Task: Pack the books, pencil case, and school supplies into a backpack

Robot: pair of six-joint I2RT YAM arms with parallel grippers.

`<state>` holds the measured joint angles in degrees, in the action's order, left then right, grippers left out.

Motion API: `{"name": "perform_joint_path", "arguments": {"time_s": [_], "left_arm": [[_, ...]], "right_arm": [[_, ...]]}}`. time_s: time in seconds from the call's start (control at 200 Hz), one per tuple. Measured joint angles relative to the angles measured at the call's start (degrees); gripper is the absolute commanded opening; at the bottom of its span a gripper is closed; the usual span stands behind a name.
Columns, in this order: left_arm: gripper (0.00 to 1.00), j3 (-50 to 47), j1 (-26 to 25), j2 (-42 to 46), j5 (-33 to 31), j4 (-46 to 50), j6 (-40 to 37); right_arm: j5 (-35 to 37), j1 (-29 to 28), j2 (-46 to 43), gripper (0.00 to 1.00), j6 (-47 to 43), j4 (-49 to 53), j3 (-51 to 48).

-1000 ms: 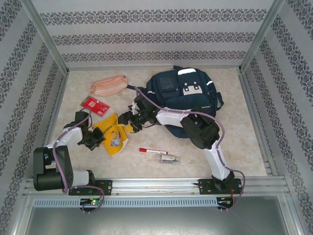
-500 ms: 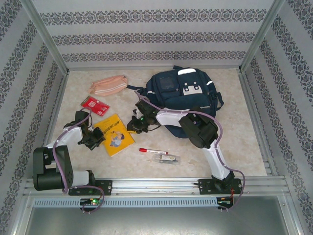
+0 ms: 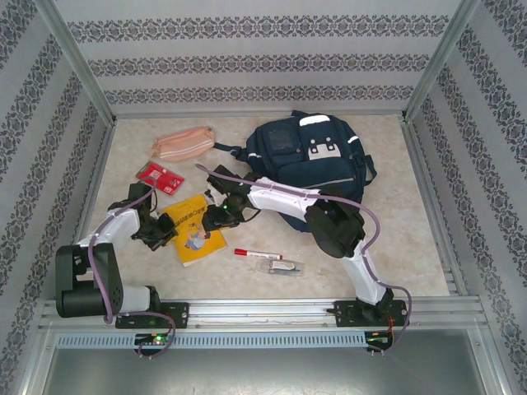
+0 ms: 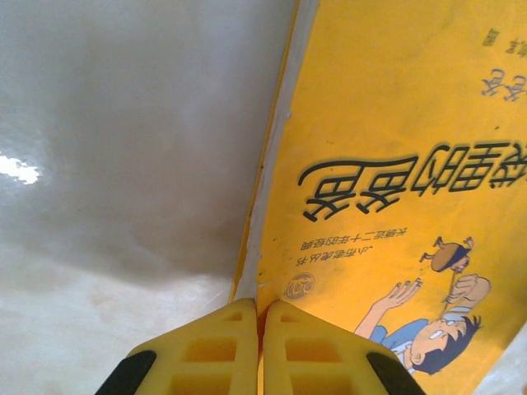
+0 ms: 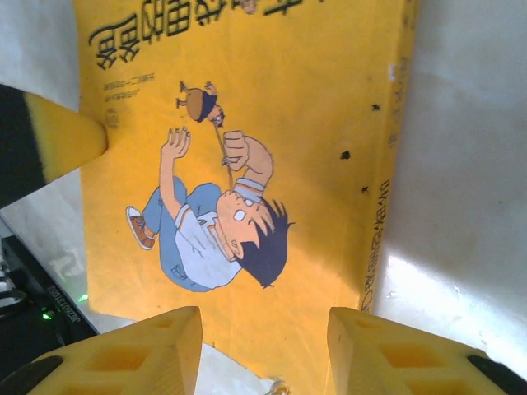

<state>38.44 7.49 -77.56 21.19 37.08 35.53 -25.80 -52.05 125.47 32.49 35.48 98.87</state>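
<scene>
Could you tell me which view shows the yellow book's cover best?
The right wrist view: the book lies close, its cartoon boy whole. The left wrist view crops it; the top view shows it small.

This was a robot test cell, a lab sort of place and not a lived-in room. Bare aluminium posts (image 3: 76,66) framed a small booth whose wall panels (image 3: 263,49) were papered in grey bands of ornament. A marble-look tabletop (image 3: 403,247) formed its floor. Along the near edge ran a metal rail (image 3: 263,310) with a cabled left arm (image 3: 86,280) and right arm (image 3: 336,230) bolted on, and a slotted cable duct (image 3: 263,340) ran just below.
</scene>
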Motion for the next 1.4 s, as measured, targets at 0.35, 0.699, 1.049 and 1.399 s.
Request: {"name": "perform_joint_path", "arguments": {"time_s": [0.35,0.699,1.049,1.399], "left_arm": [[0.06,0.39,0.02,-2.69,0.04,0.02,0.04],[0.06,0.04,0.13,-2.73,0.22,-0.24,0.2],[0.07,-1.46,0.13,-1.77,1.4,-2.03,1.77],[0.46,-0.13,0.02,6.6,4.31,0.68,3.76]], "right_arm": [[9.88,-2.23,7.8,0.56,-2.62,12.37,10.19],[-12.31,1.07,7.45,0.46,0.94,1.6,3.78],[-27.1,2.23,6.64,0.18,17.44,-24.65,-5.25],[-20.26,3.04,-4.79,0.04,12.87,-23.61,-15.13]]}}
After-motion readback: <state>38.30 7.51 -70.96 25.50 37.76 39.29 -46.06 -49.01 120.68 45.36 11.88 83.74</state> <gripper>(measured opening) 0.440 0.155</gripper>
